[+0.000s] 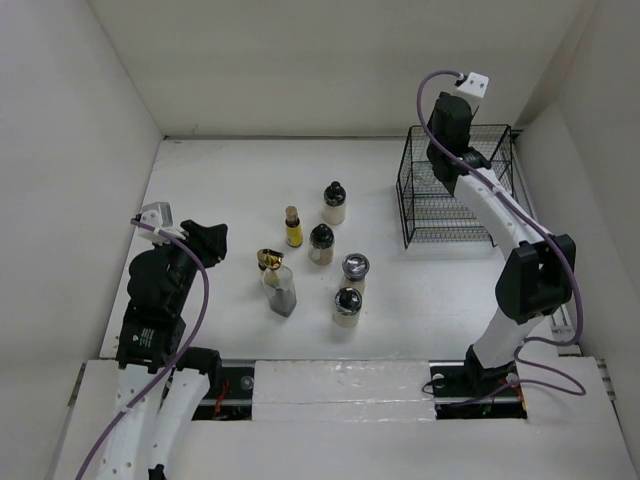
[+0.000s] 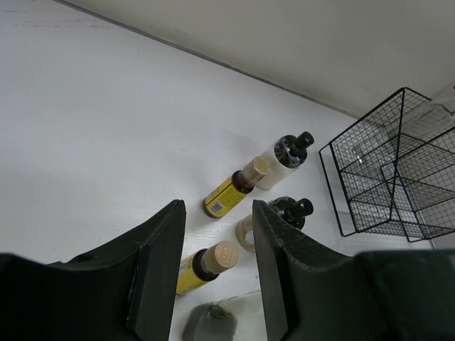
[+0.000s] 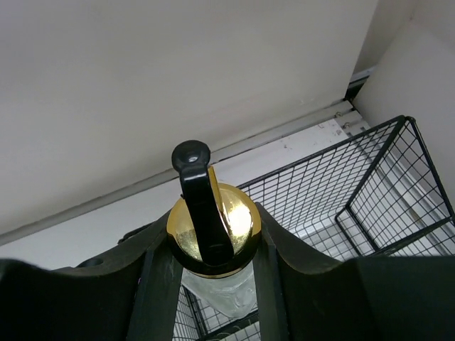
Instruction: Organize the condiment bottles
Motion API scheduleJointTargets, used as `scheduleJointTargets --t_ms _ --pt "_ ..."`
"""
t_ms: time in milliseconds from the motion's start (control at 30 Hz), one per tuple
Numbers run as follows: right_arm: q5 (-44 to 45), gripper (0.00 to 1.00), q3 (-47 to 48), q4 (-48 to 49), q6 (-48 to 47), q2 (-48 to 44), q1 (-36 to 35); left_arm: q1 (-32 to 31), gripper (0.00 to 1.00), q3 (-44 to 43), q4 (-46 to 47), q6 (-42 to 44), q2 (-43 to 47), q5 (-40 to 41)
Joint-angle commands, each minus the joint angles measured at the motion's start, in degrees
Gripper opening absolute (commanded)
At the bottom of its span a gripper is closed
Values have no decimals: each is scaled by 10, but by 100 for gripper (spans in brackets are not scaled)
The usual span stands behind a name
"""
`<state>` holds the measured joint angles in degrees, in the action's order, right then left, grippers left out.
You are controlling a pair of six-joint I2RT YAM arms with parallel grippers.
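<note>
My right claw (image 3: 213, 273) is clenched on a glass cruet (image 3: 234, 224), gripping just under its gold top, over the black wire basket (image 3: 398, 177) at the table's (image 1: 220, 190) far right. My left claw (image 2: 217, 213) is released and empty, low over the table. Six other bottles (image 1: 321, 244) stand clustered mid-table.

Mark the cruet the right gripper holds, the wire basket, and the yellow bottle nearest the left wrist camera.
gold-capped cruet (image 3: 238, 226): right wrist view, on its gold cap.
wire basket (image 1: 418, 195): top external view, on its mesh wall.
nearest yellow bottle (image 2: 217, 257): left wrist view, on its tan cap.
</note>
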<state>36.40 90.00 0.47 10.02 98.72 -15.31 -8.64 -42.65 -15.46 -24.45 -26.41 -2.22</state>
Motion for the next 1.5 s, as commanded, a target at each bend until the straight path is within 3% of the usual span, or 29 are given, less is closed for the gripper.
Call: scheduleJointTargets --t_ms 0,200,333,600,767,800,1000,1167,1267,1300,1367,1400,1433,1467 --pt "58 0 19 105 31 -19 -17 -2 39 5 25 8 -2 -9" --pt "51 3 -9 105 42 -3 -23 -2 39 5 25 8 -2 -9" --pt "46 22 -35 105 47 -3 -23 -2 40 5 25 8 3 -9" --pt "23 31 -32 86 47 17 -23 -2 40 5 25 8 9 -9" --pt "16 66 4 53 33 24 -23 -2 41 5 25 8 9 -9" --pt "7 71 11 52 19 24 -23 -2 45 5 25 8 9 -9" --pt "-48 79 31 31 -6 -7 -17 -2 61 5 25 8 9 -9" --pt "-91 86 41 2 -43 -79 -11 -2 63 -1 19 -8 9 22" --pt "-145 84 48 -22 -75 -137 -25 -2 65 -7 -4 -40 9 99" --pt "-209 82 38 -22 -86 -156 -33 -2 65 -13 -15 -63 9 134" --pt "-286 70 -10 -22 -102 -219 -67 -2 64 -18 -20 -79 15 160" --pt "-330 34 -36 -16 -107 -241 -81 -2 62 -23 -29 -84 15 171" --pt "-424 13 -64 -7 -107 -261 -94 -2 62 -23 -29 -84 15 176" --pt "-473 3 -96 22 -107 -280 -124 -2 61 -23 -34 -84 15 176"
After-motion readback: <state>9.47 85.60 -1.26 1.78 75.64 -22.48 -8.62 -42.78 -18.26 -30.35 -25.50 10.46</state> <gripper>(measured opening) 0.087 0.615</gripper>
